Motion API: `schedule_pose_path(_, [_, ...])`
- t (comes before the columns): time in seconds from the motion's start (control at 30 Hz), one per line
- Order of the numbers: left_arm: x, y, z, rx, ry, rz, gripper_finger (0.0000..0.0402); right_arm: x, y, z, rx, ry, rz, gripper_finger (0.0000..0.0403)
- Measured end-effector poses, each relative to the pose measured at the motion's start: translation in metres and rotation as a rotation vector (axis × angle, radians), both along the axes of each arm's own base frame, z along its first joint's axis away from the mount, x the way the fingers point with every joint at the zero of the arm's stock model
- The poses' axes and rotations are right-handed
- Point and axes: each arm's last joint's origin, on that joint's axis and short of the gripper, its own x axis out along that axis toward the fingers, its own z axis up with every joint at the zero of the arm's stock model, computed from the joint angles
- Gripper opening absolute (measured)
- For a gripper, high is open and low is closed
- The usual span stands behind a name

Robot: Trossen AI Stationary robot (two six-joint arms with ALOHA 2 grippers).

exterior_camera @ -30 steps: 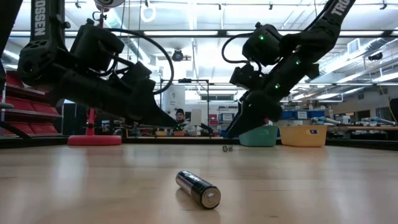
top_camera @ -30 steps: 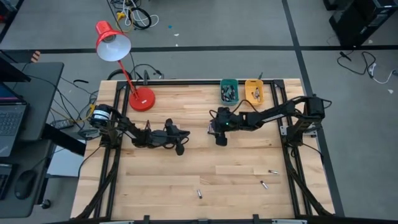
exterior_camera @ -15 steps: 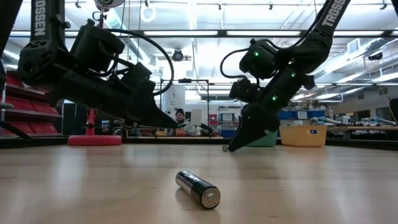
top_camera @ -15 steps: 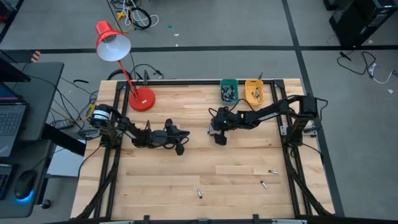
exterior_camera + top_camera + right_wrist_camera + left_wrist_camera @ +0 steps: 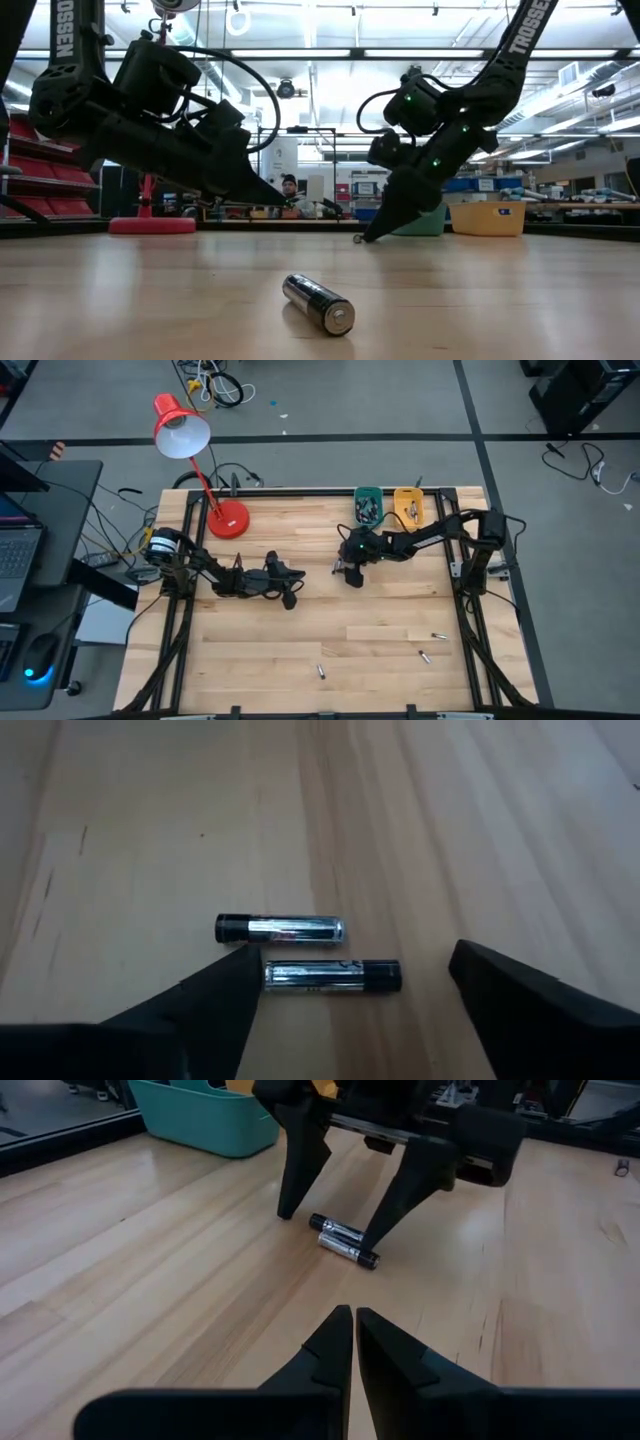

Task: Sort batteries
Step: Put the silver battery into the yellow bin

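lying side by side, parallel, two batteries (image 5: pixel 305 952) sit between spread right gripper (image 5: pixel 350 985) fingers; left gripper (image 5: pixel 352 1335) clenched empty, bare wood around.

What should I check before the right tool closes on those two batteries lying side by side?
1. Right tool open: ok, its fingers stand wide apart.
2. Straddling the target: ok, both batteries lie between its fingers.
3. Single battery isolated: not ok, the two lie side by side, only a narrow gap between them.
4. Fingertips down at the wood: ok, as the left wrist view shows.
5. Left tool clear: ok, shut and short of the pair.
6. Teal bin and yellow bin reachable: ok, at the table's far edge.
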Motion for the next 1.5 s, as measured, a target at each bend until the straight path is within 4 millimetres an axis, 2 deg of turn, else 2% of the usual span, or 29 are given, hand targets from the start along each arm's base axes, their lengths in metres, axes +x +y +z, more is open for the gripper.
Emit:
schedule_pose_path(0.33, [0.000,0.000,0.000,0.000,0.000,0.000,0.0035,0.002,0.018,-0.004,-0.026,0.055,-0.007,0.0224])
schedule_pose_path(0.53, [0.000,0.000,0.000,0.000,0.000,0.000,0.0035,0.002,0.019,-0.004,-0.028,0.059,-0.022,0.0178])
schedule_pose_path(0.8, [0.000,0.000,0.000,-0.027,-0.012,0.012,0.0035,-0.014,0.026,0.026,-0.004,0.085,0.022,0.0187])
schedule_pose_path(0.9, [0.000,0.000,0.000,-0.025,-0.011,0.013,0.0035,-0.021,0.027,0.042,-0.058,0.097,0.033,0.0188])
schedule_pose_path(1.2, [0.000,0.000,-0.001,-0.055,-0.015,0.022,0.0035,-0.063,0.002,0.074,-0.265,0.293,-0.245,0.0189])
schedule_pose_path(1.33, [0.000,-0.001,-0.002,-0.107,-0.022,0.019,0.0035,-0.080,-0.010,0.091,-0.339,0.303,-0.377,0.0189])
schedule_pose_path(1.5, [-0.001,-0.002,-0.004,-0.214,-0.039,0.021,0.0035,-0.101,-0.033,0.106,-0.415,0.282,-0.679,0.0190])
